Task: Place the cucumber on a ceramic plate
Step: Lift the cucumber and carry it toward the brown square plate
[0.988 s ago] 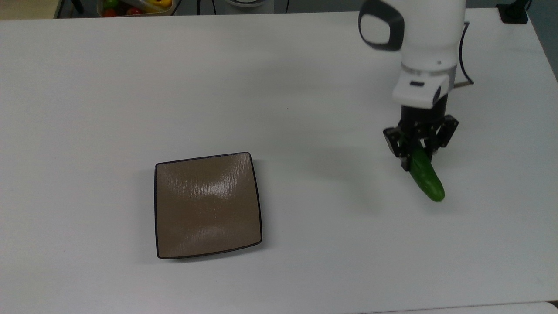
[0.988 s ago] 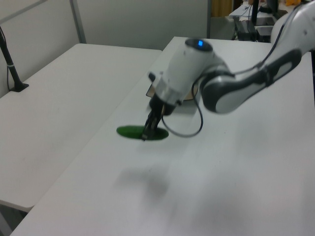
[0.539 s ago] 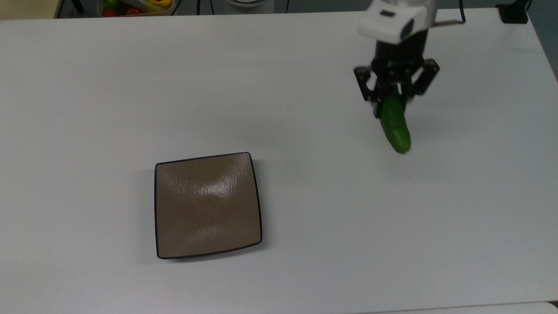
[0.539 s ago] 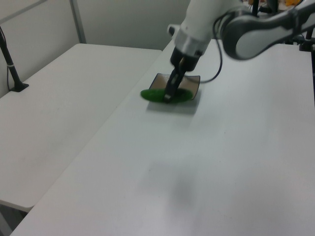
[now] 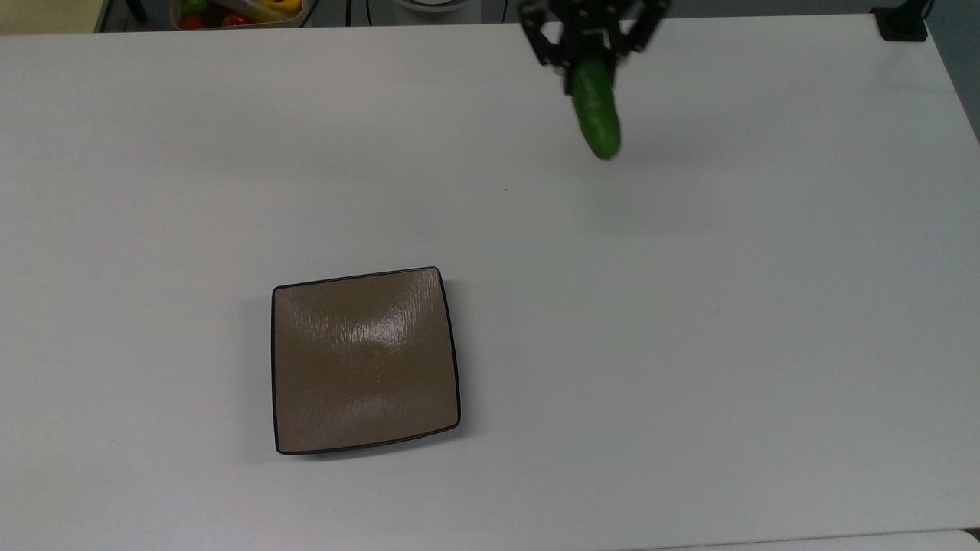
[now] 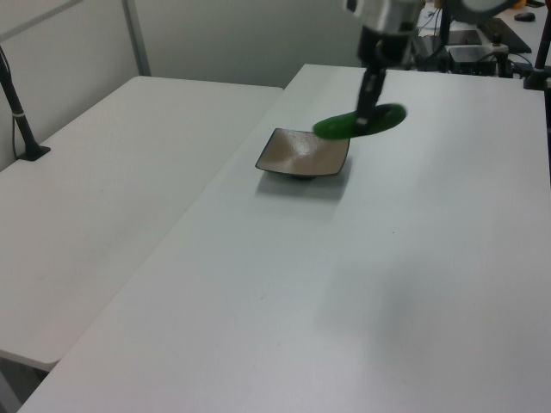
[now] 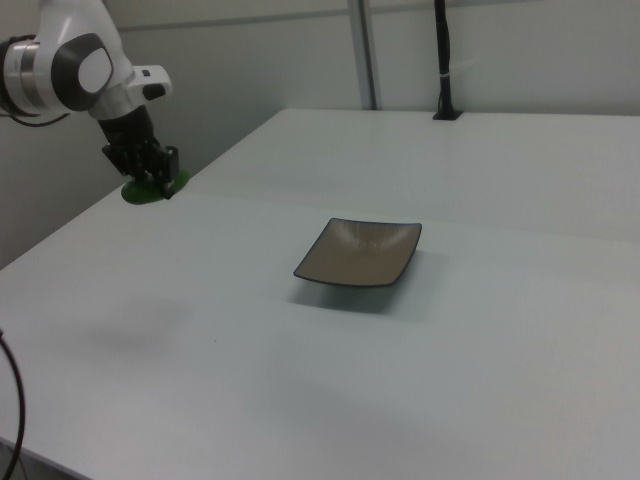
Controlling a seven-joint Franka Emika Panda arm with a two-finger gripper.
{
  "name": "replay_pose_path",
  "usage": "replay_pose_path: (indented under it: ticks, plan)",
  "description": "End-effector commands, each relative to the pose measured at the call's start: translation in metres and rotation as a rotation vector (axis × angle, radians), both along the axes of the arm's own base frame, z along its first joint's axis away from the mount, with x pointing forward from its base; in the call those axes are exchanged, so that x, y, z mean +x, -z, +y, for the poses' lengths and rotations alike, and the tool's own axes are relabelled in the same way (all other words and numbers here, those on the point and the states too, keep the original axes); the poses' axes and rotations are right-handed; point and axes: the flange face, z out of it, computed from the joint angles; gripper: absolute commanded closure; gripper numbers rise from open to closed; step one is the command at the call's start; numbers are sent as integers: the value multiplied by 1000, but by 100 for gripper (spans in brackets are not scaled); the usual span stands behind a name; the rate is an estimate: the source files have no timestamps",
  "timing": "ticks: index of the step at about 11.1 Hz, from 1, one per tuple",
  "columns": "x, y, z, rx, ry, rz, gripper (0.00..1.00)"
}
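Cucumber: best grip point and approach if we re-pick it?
Probably near the middle, from above, fingers across its narrow width, as the gripper holds it now. The cucumber is long, slim and rounded, so a hold across the short axis fits; the free end hangs lower. The plate is bare.

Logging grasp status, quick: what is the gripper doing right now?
Gripper: closed on the cucumber, held in the air, away from the plate.

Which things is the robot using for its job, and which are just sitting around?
For the job:
- cucumber, held up in the gripper
- ceramic plate, nothing on it yet

Just sitting around:
- container of colourful vegetables at the top view's far edge
- white table
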Motion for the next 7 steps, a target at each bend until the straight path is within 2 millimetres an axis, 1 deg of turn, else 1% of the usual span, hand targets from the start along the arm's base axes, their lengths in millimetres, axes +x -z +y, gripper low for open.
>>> replay_pose_path:
  ticks: [1,2,3,4,6,7]
  plan:
    - [-33,1,-57,6,-83,67,97]
    - [-32,3,-76,-1,-103,94,97]
    - [-30,4,-89,-1,-106,100,97]
    - [-22,7,-112,0,-89,94,97]
    - [-10,13,-138,-2,-95,81,97]
    - [3,17,-155,-2,-88,25,97]
